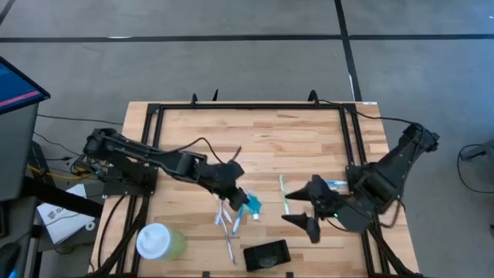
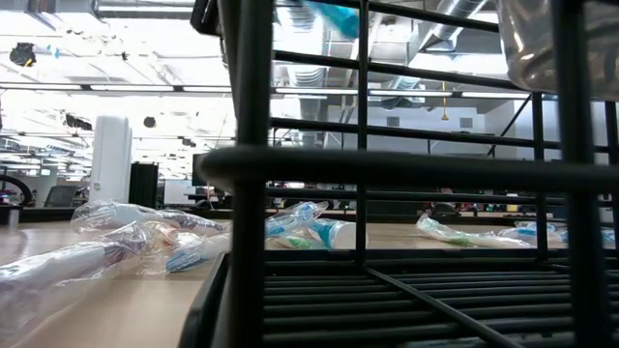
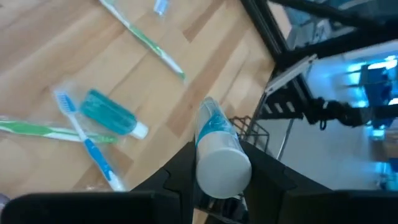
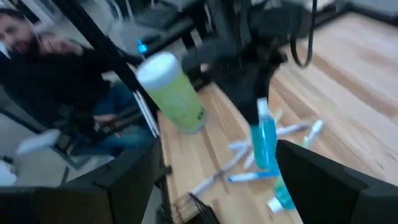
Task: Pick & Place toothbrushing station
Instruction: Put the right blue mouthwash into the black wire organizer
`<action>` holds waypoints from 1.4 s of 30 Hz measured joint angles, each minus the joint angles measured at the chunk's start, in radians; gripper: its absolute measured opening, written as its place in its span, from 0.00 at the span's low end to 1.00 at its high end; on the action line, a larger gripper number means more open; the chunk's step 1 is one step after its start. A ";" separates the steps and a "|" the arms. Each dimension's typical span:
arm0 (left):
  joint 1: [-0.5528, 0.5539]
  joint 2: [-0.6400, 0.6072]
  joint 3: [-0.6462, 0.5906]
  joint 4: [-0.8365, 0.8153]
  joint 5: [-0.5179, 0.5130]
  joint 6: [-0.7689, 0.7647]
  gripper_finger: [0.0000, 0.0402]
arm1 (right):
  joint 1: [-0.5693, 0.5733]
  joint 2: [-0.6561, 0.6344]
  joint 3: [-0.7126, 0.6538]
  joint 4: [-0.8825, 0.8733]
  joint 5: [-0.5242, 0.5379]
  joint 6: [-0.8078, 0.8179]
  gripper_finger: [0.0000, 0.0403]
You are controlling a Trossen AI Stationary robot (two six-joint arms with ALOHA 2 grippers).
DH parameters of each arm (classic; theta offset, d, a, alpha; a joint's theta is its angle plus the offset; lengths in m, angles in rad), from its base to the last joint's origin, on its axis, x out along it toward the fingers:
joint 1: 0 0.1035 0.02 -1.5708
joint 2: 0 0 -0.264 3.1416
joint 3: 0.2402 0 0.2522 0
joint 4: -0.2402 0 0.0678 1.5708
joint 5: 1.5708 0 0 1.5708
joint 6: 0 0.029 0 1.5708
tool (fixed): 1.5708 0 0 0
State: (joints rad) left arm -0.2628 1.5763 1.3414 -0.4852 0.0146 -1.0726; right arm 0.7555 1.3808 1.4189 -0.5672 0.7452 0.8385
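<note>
The black holder (image 1: 266,255) lies at the table's near edge. My left gripper (image 1: 241,199) hangs over the table's middle, shut on a teal tube (image 1: 252,205). Below it on the wood lie another teal tube (image 3: 109,113), a blue toothbrush (image 3: 87,144) and green toothbrushes (image 3: 149,43). My right gripper (image 1: 289,208) stands open to the right of them, above the table, with nothing between its fingers (image 4: 127,180). A green toothbrush (image 1: 283,193) lies just beyond it. My left gripper pinches the teal tube between its two fingers (image 3: 180,171), near the tube's white cap end (image 3: 221,165). The tube lies along the fingers, and its teal body (image 3: 210,121) sticks out past the fingertips. It slants down below the gripper, lifted clear of the table (image 4: 264,140).
A pale green cup with a white lid (image 1: 158,241) stands at the near left corner. A wrapped pack (image 1: 337,185) lies by the right arm. A black frame (image 1: 251,106) runs round the table. A person (image 4: 56,68) sits beyond the table's edge.
</note>
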 joint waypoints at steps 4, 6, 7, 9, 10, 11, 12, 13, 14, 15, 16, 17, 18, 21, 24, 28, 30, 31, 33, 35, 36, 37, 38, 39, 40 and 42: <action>-0.051 0.082 0.120 -0.048 -0.045 0.014 0.23 | 0.089 0.000 0.000 0.010 0.113 -0.002 0.78; -0.071 0.125 0.173 -0.078 -0.058 0.015 0.23 | 0.128 0.003 0.000 0.010 0.153 -0.012 0.78; -0.081 0.147 0.202 -0.081 -0.062 0.015 0.23 | 0.145 0.009 0.001 0.013 0.173 -0.014 0.78; -0.097 0.189 0.256 -0.092 -0.068 0.018 0.23 | 0.180 0.018 -0.001 0.018 0.208 -0.015 0.78; -0.103 0.211 0.283 -0.098 -0.067 0.020 0.23 | 0.197 0.022 -0.001 0.024 0.219 -0.015 0.78; -0.111 0.235 0.313 -0.104 -0.068 0.021 0.23 | 0.210 0.025 -0.001 0.035 0.225 -0.017 0.78; -0.116 0.256 0.341 -0.118 -0.068 0.022 0.23 | 0.219 0.027 -0.001 0.048 0.225 -0.024 0.78; -0.120 0.276 0.367 -0.140 -0.067 0.025 0.23 | 0.227 0.030 0.000 0.059 0.224 -0.028 0.78; -0.124 0.297 0.397 -0.160 -0.066 0.027 0.23 | 0.237 0.033 0.000 0.063 0.224 -0.030 0.78; -0.128 0.313 0.427 -0.176 -0.064 0.033 0.23 | 0.249 0.037 -0.001 0.074 0.224 -0.037 0.78; -0.133 0.328 0.454 -0.203 -0.064 0.043 0.23 | 0.257 0.040 -0.001 0.096 0.224 -0.052 0.78; -0.137 0.343 0.484 -0.235 -0.064 0.048 0.23 | 0.263 0.043 -0.001 0.118 0.224 -0.066 0.78; -0.141 0.358 0.513 -0.256 -0.064 0.054 0.23 | 0.270 0.045 0.000 0.137 0.224 -0.083 0.78; -0.155 0.400 0.592 -0.312 -0.063 0.075 0.23 | 0.299 0.046 -0.001 0.184 0.225 -0.127 0.78; -0.170 0.434 0.658 -0.334 -0.061 0.081 0.23 | 0.320 0.043 -0.056 0.328 0.225 -0.177 0.78; -0.190 0.472 0.703 -0.377 -0.039 0.078 0.23 | 0.346 0.044 -0.211 0.669 0.223 -0.242 0.78; -0.199 0.487 0.705 -0.380 -0.027 0.073 0.23 | 0.358 0.044 -0.317 0.868 0.222 -0.261 0.78; -0.203 0.490 0.705 -0.384 -0.024 0.073 0.23 | 0.366 0.045 -0.366 0.957 0.219 -0.274 0.78; -0.208 0.496 0.707 -0.395 -0.008 0.066 0.23 | 0.381 0.045 -0.454 1.094 0.200 -0.273 0.78; -0.215 0.502 0.707 -0.396 0.003 0.063 0.23 | 0.389 0.043 -0.519 1.133 0.160 -0.215 0.78; -0.219 0.505 0.706 -0.403 0.008 0.062 0.23 | 0.391 0.046 -0.543 1.124 0.144 -0.178 0.78; -0.220 0.511 0.706 -0.397 0.010 0.060 0.23 | 0.393 0.049 -0.561 1.113 0.141 -0.136 0.78; -0.222 0.513 0.706 -0.394 0.011 0.058 0.23 | 0.397 0.049 -0.575 1.093 0.142 -0.100 0.78; -0.226 0.513 0.706 -0.402 0.012 0.058 0.23 | 0.399 0.049 -0.584 1.063 0.142 -0.072 0.78; -0.230 0.513 0.706 -0.402 0.012 0.059 0.23 | 0.401 0.049 -0.588 1.021 0.142 -0.048 0.78; -0.230 0.513 0.707 -0.396 0.011 0.061 0.23 | 0.403 0.048 -0.588 0.916 0.142 -0.002 0.78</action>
State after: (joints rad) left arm -0.4931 2.0895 2.0480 -0.8816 0.0256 -1.0117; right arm 1.1584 1.4292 0.8304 0.3484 0.8867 0.8366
